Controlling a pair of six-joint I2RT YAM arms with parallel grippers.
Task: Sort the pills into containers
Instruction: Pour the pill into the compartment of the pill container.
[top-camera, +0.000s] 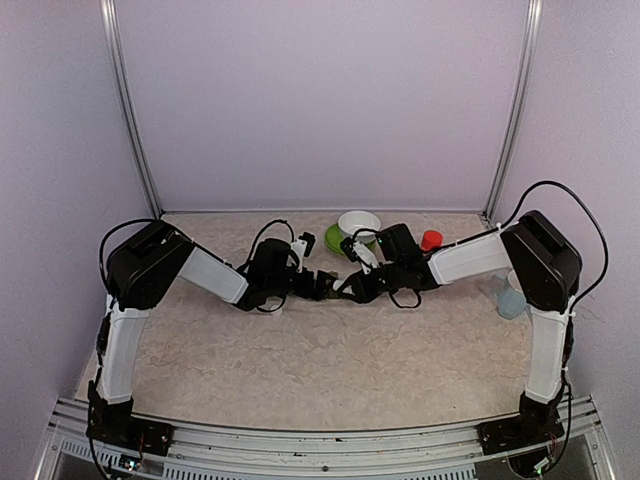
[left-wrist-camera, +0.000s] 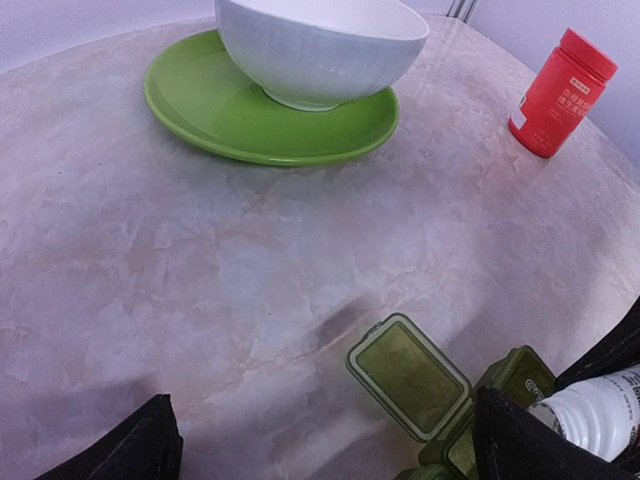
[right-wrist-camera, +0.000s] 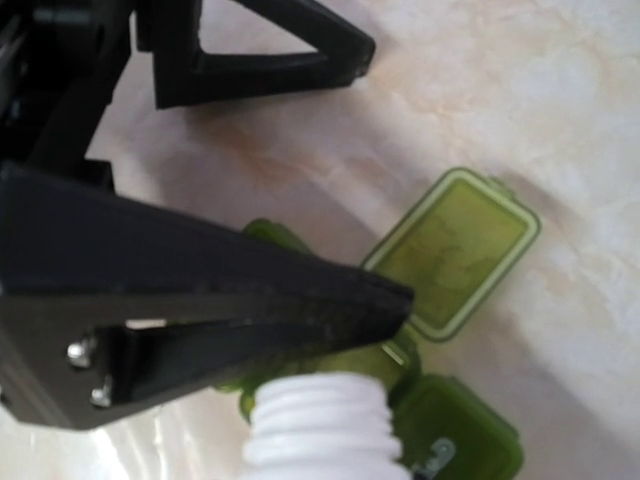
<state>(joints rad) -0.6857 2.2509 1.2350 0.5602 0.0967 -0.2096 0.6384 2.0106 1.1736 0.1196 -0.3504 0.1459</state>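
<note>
The containers (left-wrist-camera: 437, 400) are a dark green strip lying on the table, with one square lid (right-wrist-camera: 455, 250) flipped open and a neighbouring compartment (right-wrist-camera: 462, 432) closed. My right gripper (top-camera: 347, 286) is shut on a small white bottle (right-wrist-camera: 322, 432). The bottle's threaded, uncapped neck is tipped over the strip, and one black finger (right-wrist-camera: 230, 300) lies just above it. My left gripper (left-wrist-camera: 325, 425) stands wide open just above the table, with the strip by its right finger (left-wrist-camera: 515, 440) and nothing held. No pills show in any view.
A white bowl (left-wrist-camera: 320, 45) sits on a green plate (left-wrist-camera: 200, 100) behind the strip. A red bottle (left-wrist-camera: 560, 92) stands to its right. A pale plastic cup (top-camera: 511, 296) is by the right arm. The two arms meet mid-table.
</note>
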